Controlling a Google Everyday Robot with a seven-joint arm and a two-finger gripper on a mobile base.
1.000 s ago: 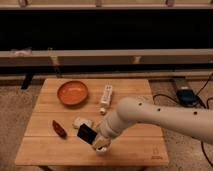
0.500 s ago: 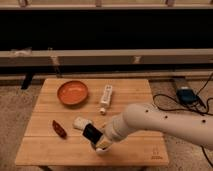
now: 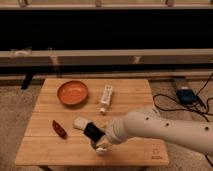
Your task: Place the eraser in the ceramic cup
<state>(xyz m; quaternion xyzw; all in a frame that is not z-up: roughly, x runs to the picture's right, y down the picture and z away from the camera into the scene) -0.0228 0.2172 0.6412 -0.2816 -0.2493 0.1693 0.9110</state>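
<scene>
Gripper (image 3: 98,140) opening, above the table (image 3: 131,93).
The gripper sits well in front of the orange bowl (image 3: 72,92), just beside the pale block (image 3: 80,123).

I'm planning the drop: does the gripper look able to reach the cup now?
Probably yes: the gripper sits right by the cup near the table's front edge; nothing stands between.
</scene>
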